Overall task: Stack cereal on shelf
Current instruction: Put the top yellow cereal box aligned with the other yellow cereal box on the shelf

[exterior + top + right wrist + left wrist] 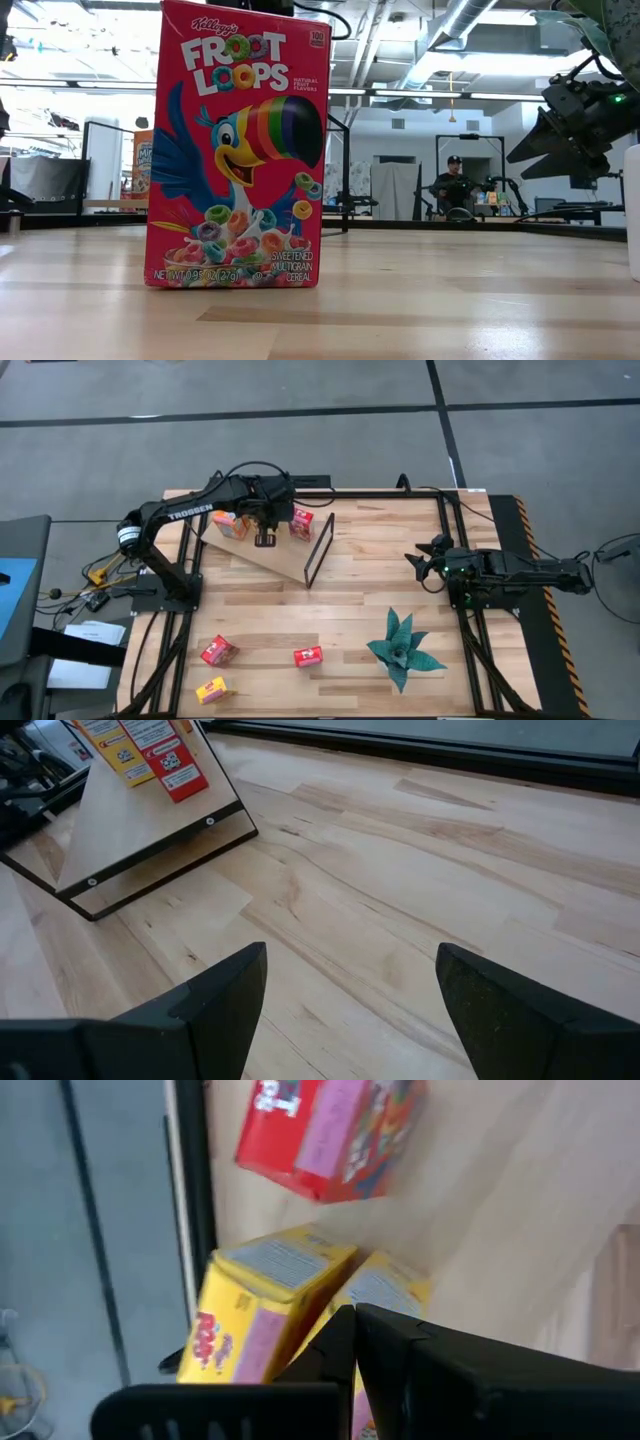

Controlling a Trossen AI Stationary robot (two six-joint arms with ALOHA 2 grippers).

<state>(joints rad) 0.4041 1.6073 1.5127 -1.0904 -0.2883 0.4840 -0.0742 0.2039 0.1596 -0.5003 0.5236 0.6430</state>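
The shelf (280, 556) is a light wooden board lying aslant at the table's far side, with a black frame (318, 550) at its right end. On it stand yellow-orange cereal boxes (229, 523) and a red one (301, 523). Three more boxes rest on the near left of the table: red (218, 651), red (308, 656) and yellow (211, 690). The low view shows a red Froot Loops box (235, 145) upright on its bottom edge. My left gripper (265, 538) hovers over the board, shut, just before the yellow boxes (265, 1305). My right gripper (425, 565) waits open at the right. My left gripper (352, 1320) points its shut fingers at the corner where two yellow boxes (330, 1285) meet on the board. I cannot tell whether the fingertips touch them.
A green artificial plant (403, 650) stands near the table's near right. Black frame rails (455, 550) run along the table's sides. Bare wood lies between the shelf and the near boxes. A person (455, 185) sits far behind the table.
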